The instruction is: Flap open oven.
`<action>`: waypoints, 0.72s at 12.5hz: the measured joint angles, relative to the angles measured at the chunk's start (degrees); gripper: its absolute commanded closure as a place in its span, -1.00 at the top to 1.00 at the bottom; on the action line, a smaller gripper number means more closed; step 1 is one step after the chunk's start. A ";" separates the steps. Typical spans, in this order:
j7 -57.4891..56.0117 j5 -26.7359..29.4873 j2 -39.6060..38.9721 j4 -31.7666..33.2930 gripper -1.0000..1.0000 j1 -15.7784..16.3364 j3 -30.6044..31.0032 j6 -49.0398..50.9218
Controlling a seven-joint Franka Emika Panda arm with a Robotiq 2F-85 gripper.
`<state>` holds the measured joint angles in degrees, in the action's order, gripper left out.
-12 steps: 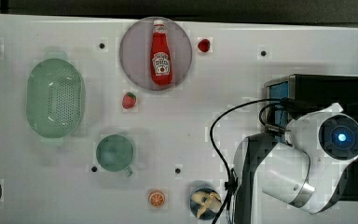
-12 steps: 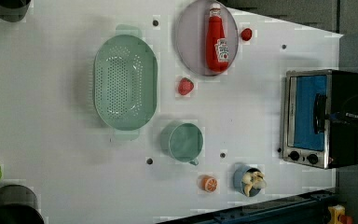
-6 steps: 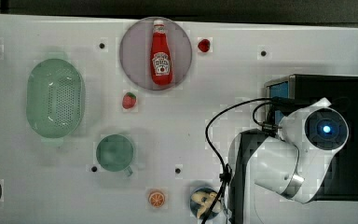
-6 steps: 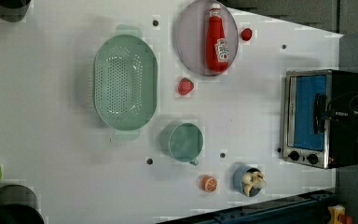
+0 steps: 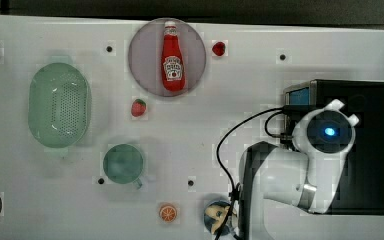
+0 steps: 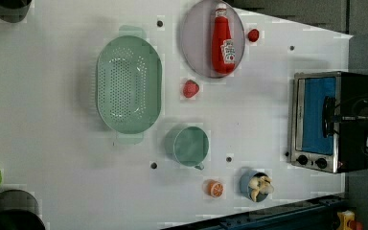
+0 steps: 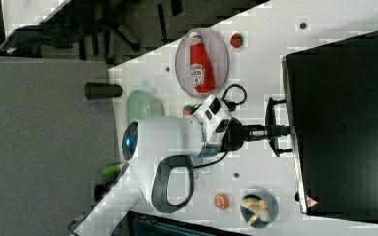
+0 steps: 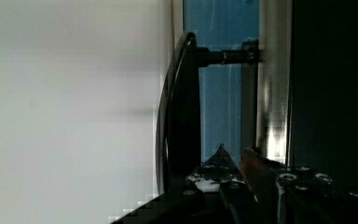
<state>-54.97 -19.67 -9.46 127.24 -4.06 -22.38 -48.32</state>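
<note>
oven (image 6: 323, 122) sits at the end of the white table (image 6: 52, 120), in the left view well to the right of the round grey plate (image 6: 194, 45) with the ketchup bottle (image 6: 223, 38) on it, its blue glass door facing back across the table toward the plate and, as far as i can judge, not yet swung down. the black bar handle (image 7: 270, 127) stands off the glass on two short posts, which leaves a gap behind it, and that gap looks like the reason the arm has come in mostly from above. the gripper (image 7: 275, 130) is at that bar in the right view, its fingers set narrowly, about the width of the bar; from the wrist view one finger (image 8: 258, 175) sits between bar and glass, so i would say it is hooked or pinched around the handle, though i cannot tell whether it is squeezing it firmly. a hold near the middle of the bar makes sense for an even pull. the mint colander (image 6: 129, 84), green cup (image 6: 189, 146), strawberries and orange slice lie farther from the oven than the plate does, well clear of where the door would drop.
</note>
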 measured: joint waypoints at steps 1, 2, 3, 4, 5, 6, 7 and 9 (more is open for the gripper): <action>1.79 -2.99 -0.19 0.11 -0.65 0.35 0.55 0.28; 3.66 -4.84 -0.27 0.22 -0.65 0.95 0.98 0.59; 5.60 -5.86 -0.27 0.11 -0.65 1.58 1.12 1.48; 7.95 -7.86 -0.27 0.00 -0.65 2.00 1.36 2.63; 10.49 -9.54 -0.36 0.00 -0.65 2.50 1.61 3.36; 12.70 -10.74 -0.62 0.00 -0.65 2.93 1.87 3.41; 14.41 -12.25 -0.96 0.00 -0.65 3.29 2.31 3.61; 17.21 -13.62 -1.16 0.00 -0.65 3.75 3.72 5.48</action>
<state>-37.77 -33.29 -10.62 127.24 -0.30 -18.66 -42.83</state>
